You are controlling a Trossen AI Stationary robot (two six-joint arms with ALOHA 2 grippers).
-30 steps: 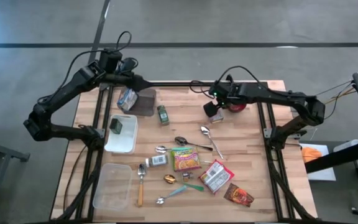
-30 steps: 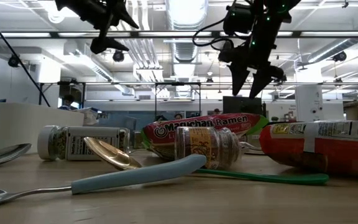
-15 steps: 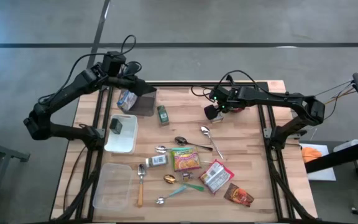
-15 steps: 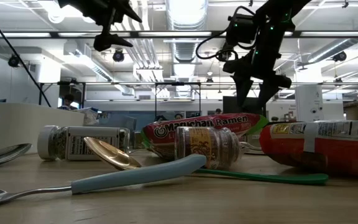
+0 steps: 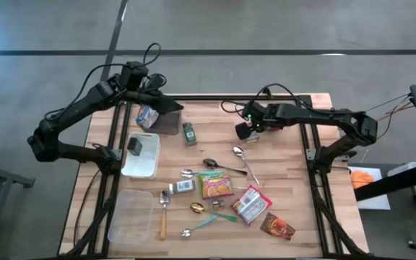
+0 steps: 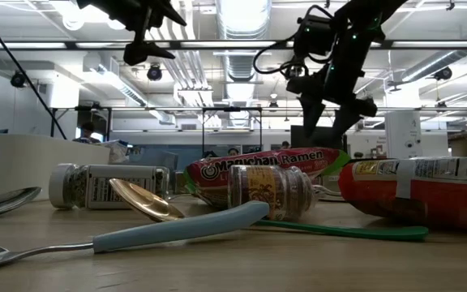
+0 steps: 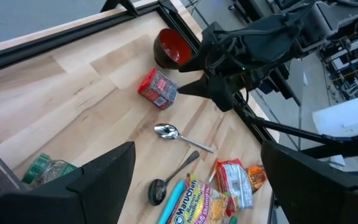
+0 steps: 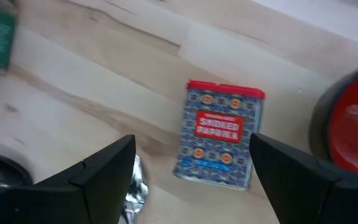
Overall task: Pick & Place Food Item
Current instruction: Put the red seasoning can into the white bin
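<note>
A smoked-paprika tin (image 8: 222, 134), blue with a red label, lies flat on the wooden table beside a red bowl (image 8: 353, 124). My right gripper (image 8: 191, 199) hangs open above the tin, pointing steeply down, one finger on each side of it and touching nothing; the high view shows this gripper (image 5: 247, 130) at the table's far middle. My left gripper (image 5: 170, 107) is open and empty, high over the far left corner. In its wrist view the tin (image 7: 157, 87) and the bowl (image 7: 173, 46) lie beneath my right arm.
Near the middle lie a ramen packet (image 5: 215, 184), a red-and-white packet (image 5: 250, 204), a dark packet (image 5: 276, 227), spice jars (image 5: 188, 133) and several spoons (image 5: 245, 162). A white tray (image 5: 141, 155) and a clear container (image 5: 130, 215) stand at the left.
My right gripper has come down toward the paprika tin and rolled about its own axis, staying open. My left gripper has swung a little over the far left corner, still open. Nothing on the table has moved.
</note>
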